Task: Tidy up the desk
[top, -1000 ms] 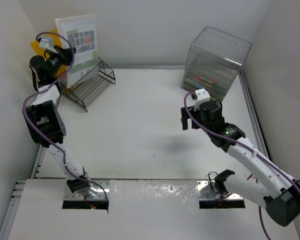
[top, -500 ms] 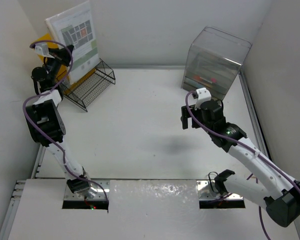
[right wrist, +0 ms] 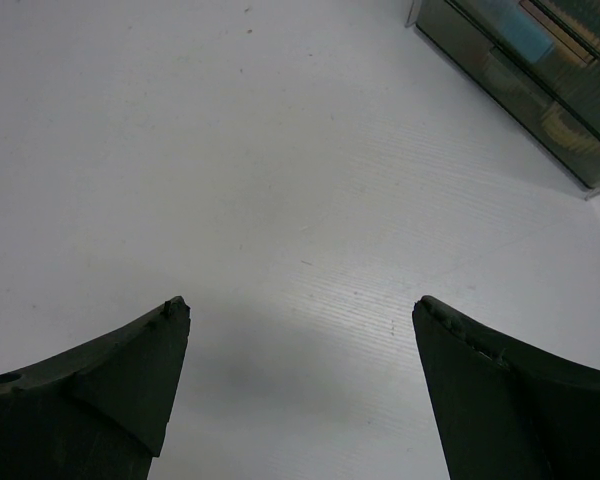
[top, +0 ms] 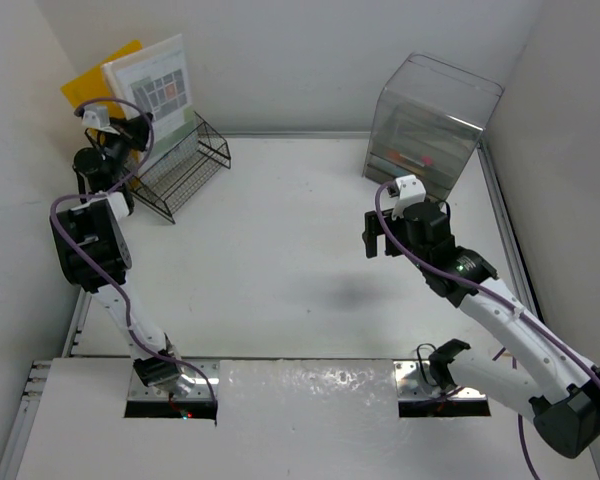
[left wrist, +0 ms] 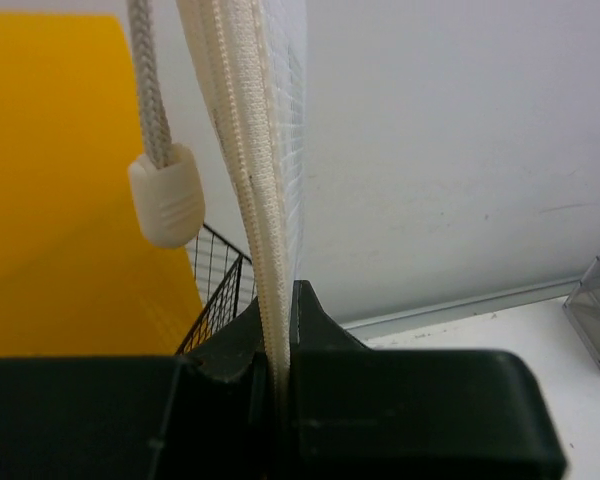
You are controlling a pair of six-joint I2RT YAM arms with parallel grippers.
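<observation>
The white desk [top: 280, 250] has silver rails. My left gripper [top: 128, 132] is at the far left corner, shut on the zipper edge of a white mesh document pouch [top: 160, 92]. It holds the pouch upright over the black wire rack [top: 185, 168]. In the left wrist view the jaws [left wrist: 280, 300] pinch the pouch's cream zipper strip [left wrist: 248, 150], with a cord pull [left wrist: 167, 200] hanging beside it. A yellow folder [top: 92, 82] stands behind the pouch. My right gripper [top: 372, 236] is open and empty, hovering over the bare desk [right wrist: 230, 150] right of centre.
A clear plastic drawer box [top: 432, 125] with small coloured items stands at the far right corner; it also shows in the right wrist view [right wrist: 540, 70]. The yellow folder [left wrist: 60, 200] and rack wires [left wrist: 220, 290] show left of the pouch. Walls close in on three sides.
My left gripper has swung the pouch, first tilting it left, then back rightward and lower by the rack. More of the yellow folder shows now. The right arm has barely moved.
</observation>
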